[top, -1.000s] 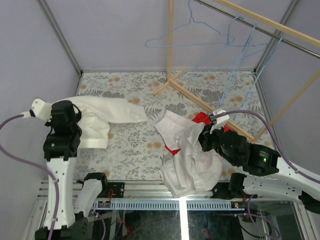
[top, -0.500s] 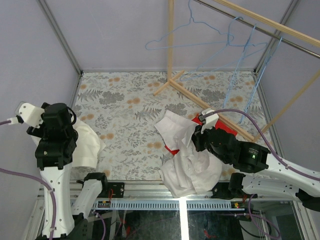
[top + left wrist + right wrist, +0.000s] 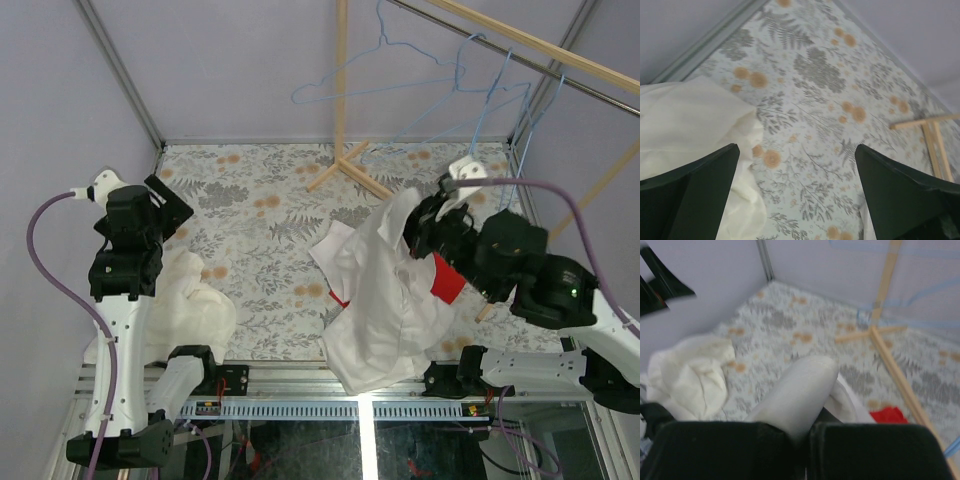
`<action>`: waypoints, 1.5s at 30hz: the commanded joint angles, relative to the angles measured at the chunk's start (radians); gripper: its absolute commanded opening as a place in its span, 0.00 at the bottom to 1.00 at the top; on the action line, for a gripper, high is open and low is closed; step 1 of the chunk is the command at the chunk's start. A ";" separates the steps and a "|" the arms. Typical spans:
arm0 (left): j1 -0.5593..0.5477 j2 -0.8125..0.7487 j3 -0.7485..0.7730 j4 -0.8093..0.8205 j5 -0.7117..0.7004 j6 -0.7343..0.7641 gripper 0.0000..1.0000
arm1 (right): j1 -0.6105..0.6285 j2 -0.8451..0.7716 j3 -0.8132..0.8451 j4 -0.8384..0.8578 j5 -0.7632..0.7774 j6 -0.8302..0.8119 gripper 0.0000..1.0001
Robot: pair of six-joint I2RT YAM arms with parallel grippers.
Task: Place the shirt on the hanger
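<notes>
Moved since a second ago: left gripper (image 3: 795, 146) has let go of the off-white garment (image 3: 195, 305), its jaws spread wide with nothing between them; right gripper (image 3: 801, 432) has lifted.

Near edge: off-white garment, heaped at the left on the floral table (image 3: 270, 180).

Near to middle, right: shirt (image 3: 380, 300), hanging from the right gripper's closed fingers, its lower part bunched on the table.

Just beside the shirt: red cloth (image 3: 447, 277).

Far: wooden rack (image 3: 341, 70); blue wire hanger (image 3: 297, 95) on it, close to the shirt's raised part.
</notes>
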 commanded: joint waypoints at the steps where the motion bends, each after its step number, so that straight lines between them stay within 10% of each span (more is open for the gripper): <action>1: 0.005 -0.035 -0.020 0.174 0.268 0.098 1.00 | 0.003 0.114 0.311 0.060 0.002 -0.207 0.00; 15: 0.005 -0.004 0.045 0.238 0.440 0.181 1.00 | 0.003 0.581 1.199 0.116 -0.053 -0.516 0.00; 27: -0.116 0.055 0.076 0.236 0.441 0.232 1.00 | -0.008 0.426 0.444 0.064 -0.011 -0.209 0.00; 32: -0.244 0.087 0.059 0.232 0.376 0.249 1.00 | -0.180 0.378 0.143 0.074 -0.285 0.026 0.00; 45: -0.810 0.120 -0.124 0.434 0.061 0.064 0.97 | -0.386 0.378 -0.028 0.115 -0.521 0.128 0.00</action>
